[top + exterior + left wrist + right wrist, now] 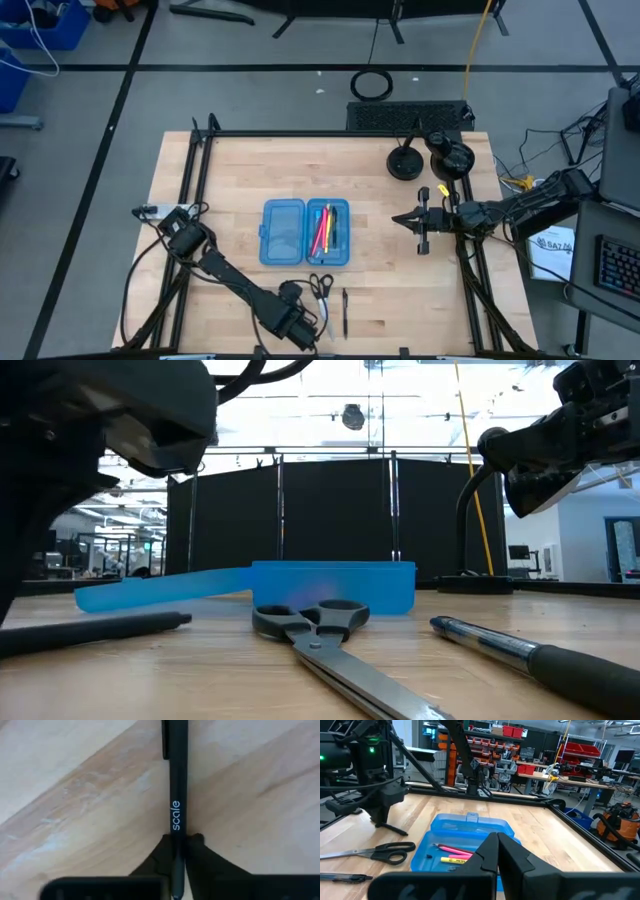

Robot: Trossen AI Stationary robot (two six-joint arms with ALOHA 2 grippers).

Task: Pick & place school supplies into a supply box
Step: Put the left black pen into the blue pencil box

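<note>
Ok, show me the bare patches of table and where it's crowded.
Bare wood lies between the blue case and the right gripper, and across the table's far side up to the black round bases. Crowded: the near edge, where scissors, a black pen and the left gripper cluster.

A translucent blue plastic pencil case [335,586] sits open on the wooden table [200,680], one half slanting outward. In front of it lie black-handled, silver-bladed scissors [330,645], flanked by a black pen [95,630] and a clear-barrelled black-gripped pen [540,653].
</note>
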